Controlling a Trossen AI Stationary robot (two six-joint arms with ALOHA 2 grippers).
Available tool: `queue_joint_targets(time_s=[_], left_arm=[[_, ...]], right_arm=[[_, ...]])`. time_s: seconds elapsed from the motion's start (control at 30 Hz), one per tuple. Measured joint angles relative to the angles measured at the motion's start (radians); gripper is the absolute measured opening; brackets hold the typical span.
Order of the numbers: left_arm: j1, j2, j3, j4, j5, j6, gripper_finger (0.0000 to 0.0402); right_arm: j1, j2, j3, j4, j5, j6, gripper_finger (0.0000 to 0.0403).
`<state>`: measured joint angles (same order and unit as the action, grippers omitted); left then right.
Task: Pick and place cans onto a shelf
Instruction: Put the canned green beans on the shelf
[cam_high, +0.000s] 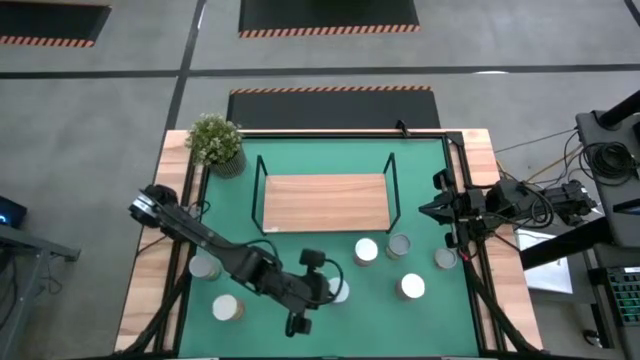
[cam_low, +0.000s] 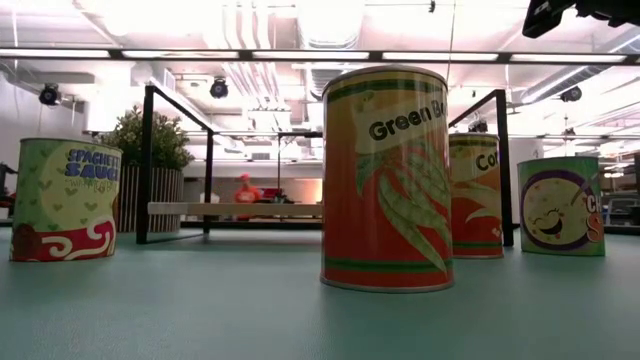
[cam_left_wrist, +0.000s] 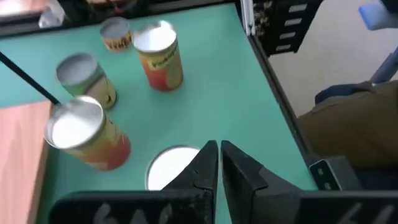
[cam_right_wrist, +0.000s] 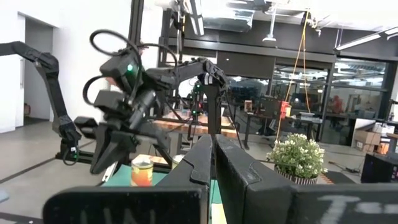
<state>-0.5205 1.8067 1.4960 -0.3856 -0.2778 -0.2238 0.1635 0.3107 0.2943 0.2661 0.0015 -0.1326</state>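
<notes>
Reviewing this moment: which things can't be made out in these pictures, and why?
- Left gripper, shut: in the high view its arm covers the fingertips and part of the can beneath.
- Cans: labels cut off or turned away in the low view, e.g. the green-bean can; in the high view only lids show.
- Shelf: low view shows its board edge-on.

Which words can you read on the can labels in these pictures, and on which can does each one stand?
"SPAGHETTI SAUCE": green can at far left, low view.
"Green B", cut off: big orange can in the middle.
"Co", cut off: orange can behind it.
"C", cut off: purple-faced can.
Wrist-view labels: too blurred.
</notes>
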Motion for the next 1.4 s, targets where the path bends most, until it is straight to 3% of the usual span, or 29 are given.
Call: queue_joint_targets(time_s=[0.23,0.57,0.77,0.9,1.27,1.4], left_arm=[[0.006,0.052,0.0,-0.001,-0.002,-0.12,0.0072],[0.015,0.109,0.0,-0.032,-0.055,-0.224,0.0277],[0.029,0.157,0.0,-0.029,-0.055,-0.227,0.0358],[0.04,0.167,0.0,-0.021,-0.062,-0.223,0.0376],[0.045,0.169,-0.004,-0.008,-0.062,-0.208,0.0378],[0.043,0.17,-0.013,-0.014,-0.116,-0.194,0.0378]], right_arm=[[0.0,-0.001,0.0,0.001,0.0,-0.008,0.0009],[0.0,0.0,0.0,0.001,0.0,-0.019,0.0009],[0.0,0.0,-0.001,0.001,0.0,-0.028,0.0009],[0.0,0.0,-0.001,0.0,0.0,-0.037,0.0009],[0.0,0.0,-0.001,0.0,0.0,-0.046,0.0009],[0.0,0.0,-0.001,-0.001,0.0,-0.045,0.0009]])
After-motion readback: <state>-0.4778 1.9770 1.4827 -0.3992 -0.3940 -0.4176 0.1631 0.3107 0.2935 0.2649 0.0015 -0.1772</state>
